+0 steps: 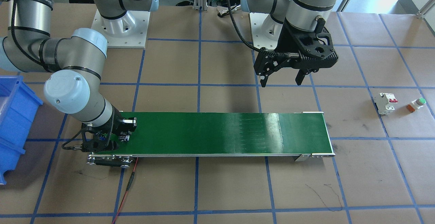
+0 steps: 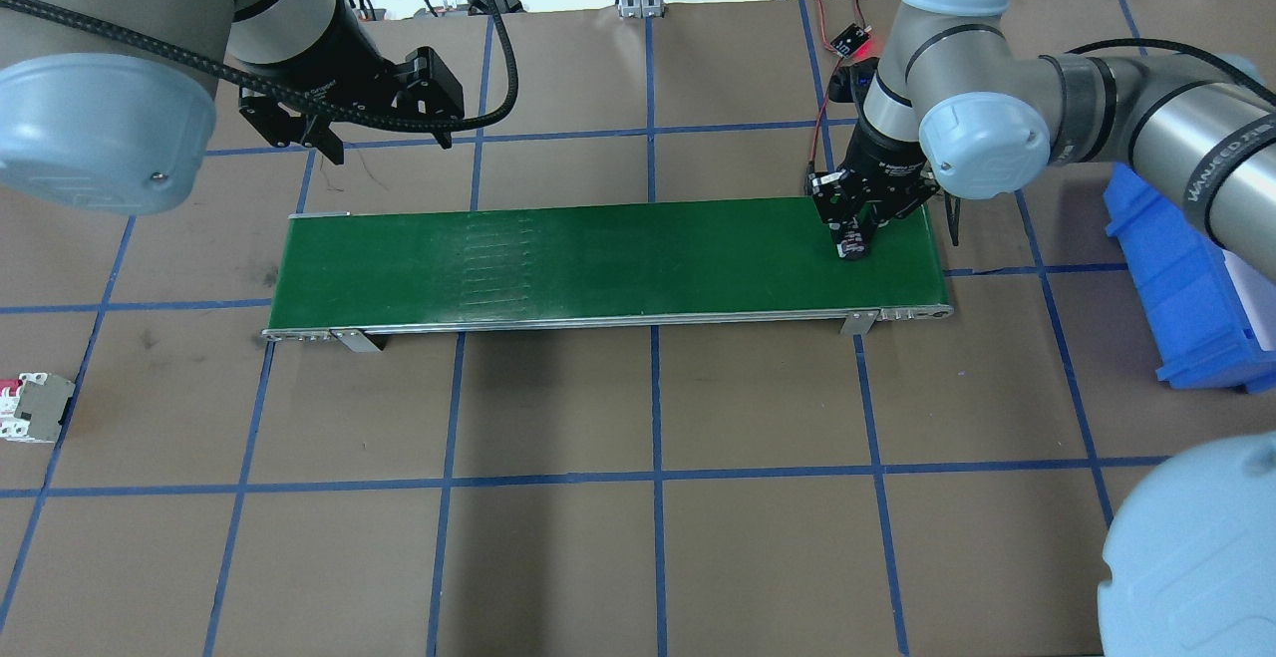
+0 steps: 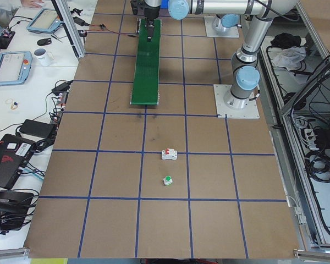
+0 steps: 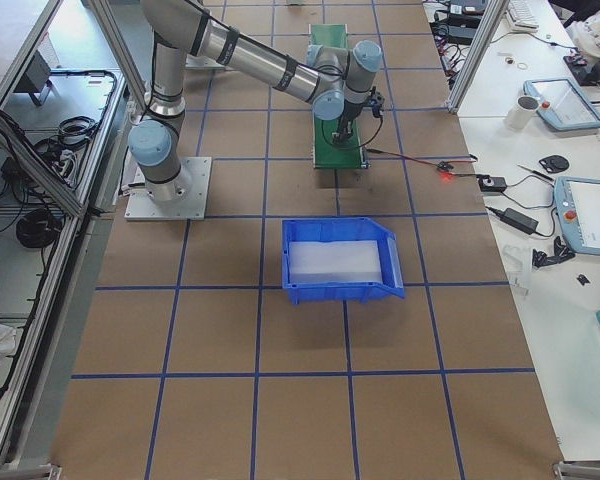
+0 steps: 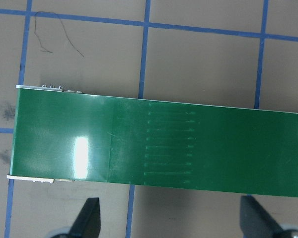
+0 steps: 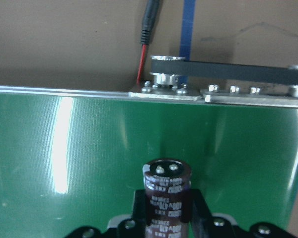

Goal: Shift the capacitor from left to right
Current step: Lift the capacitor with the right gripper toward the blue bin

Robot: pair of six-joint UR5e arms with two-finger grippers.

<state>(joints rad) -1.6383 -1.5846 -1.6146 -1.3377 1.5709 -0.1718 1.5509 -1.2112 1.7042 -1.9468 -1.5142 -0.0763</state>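
The right gripper (image 2: 855, 238) was low over the right end of the green conveyor belt (image 2: 598, 258), its fingers closed on the capacitor (image 6: 166, 193) – a stubby black cylinder with pale printing and a silvery top. Whether the capacitor touched the belt could not be told. It sat near the belt's edge, where a toothed pulley and a red wire showed in the wrist view. The left gripper (image 1: 282, 79) hung raised near the belt's left end, its fingers spread wide and holding nothing. On the brown desk (image 2: 648, 537), well beyond that end, a white circuit breaker (image 1: 385, 103) lay just beside a green-capped push button (image 1: 417, 104) – both apart from the belt. A blue bin (image 4: 340, 260) stood past the right end.
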